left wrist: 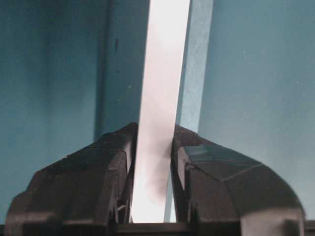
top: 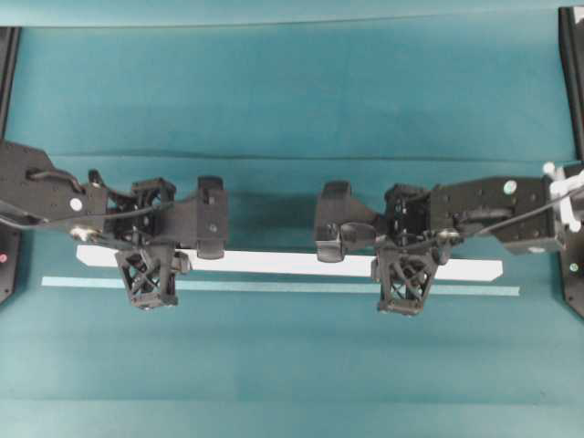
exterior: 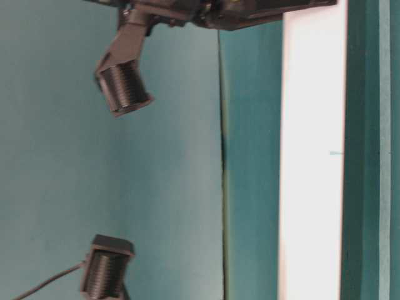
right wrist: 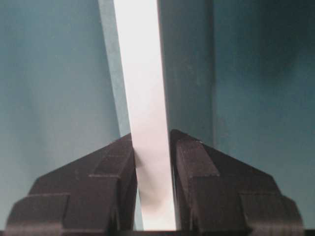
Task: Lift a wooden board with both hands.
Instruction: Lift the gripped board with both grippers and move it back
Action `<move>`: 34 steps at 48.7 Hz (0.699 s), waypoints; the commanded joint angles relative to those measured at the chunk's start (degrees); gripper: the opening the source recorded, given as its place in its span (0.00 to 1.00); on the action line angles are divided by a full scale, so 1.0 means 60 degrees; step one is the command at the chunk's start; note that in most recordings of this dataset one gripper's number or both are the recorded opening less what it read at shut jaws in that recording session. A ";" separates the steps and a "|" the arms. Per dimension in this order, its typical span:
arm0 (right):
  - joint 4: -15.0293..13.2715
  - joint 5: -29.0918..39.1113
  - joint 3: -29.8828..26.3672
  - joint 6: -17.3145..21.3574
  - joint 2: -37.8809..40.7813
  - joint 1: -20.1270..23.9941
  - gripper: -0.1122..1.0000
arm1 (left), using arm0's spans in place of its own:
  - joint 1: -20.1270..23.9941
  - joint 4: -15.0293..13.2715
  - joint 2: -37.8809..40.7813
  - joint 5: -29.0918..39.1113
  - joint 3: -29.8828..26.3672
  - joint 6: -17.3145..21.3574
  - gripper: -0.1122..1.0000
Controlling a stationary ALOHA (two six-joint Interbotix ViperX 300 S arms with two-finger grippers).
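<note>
My left gripper (left wrist: 150, 196) and right gripper (right wrist: 153, 191) are each clamped across the wooden board (top: 274, 263), jaws pressed to its two long edges. The left grip sits near the board's left end, the right one short of its right end. The pale tape strip (top: 274, 286) runs just beside the board. Grasping looks done; whether the board has left the teal table (top: 292, 91) I cannot tell, so raising it level remains. Both arms reach inward above the board, wrists pitched down.

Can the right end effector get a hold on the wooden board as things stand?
Yes, apparently: the right end effector already has its fingers pressed on both sides of the wooden board, nothing between.
</note>
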 commanded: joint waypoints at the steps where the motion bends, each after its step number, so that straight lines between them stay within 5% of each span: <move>1: 0.0044 0.0308 -0.0293 -0.0029 -0.0249 -0.0059 0.29 | 0.0073 0.0015 -0.0322 0.0337 -0.0293 -0.0059 0.26; 34: -0.0015 0.3428 -0.2183 0.0059 -0.1318 -0.0234 0.29 | 0.0103 0.0015 -0.1655 0.3560 -0.2168 -0.0088 0.26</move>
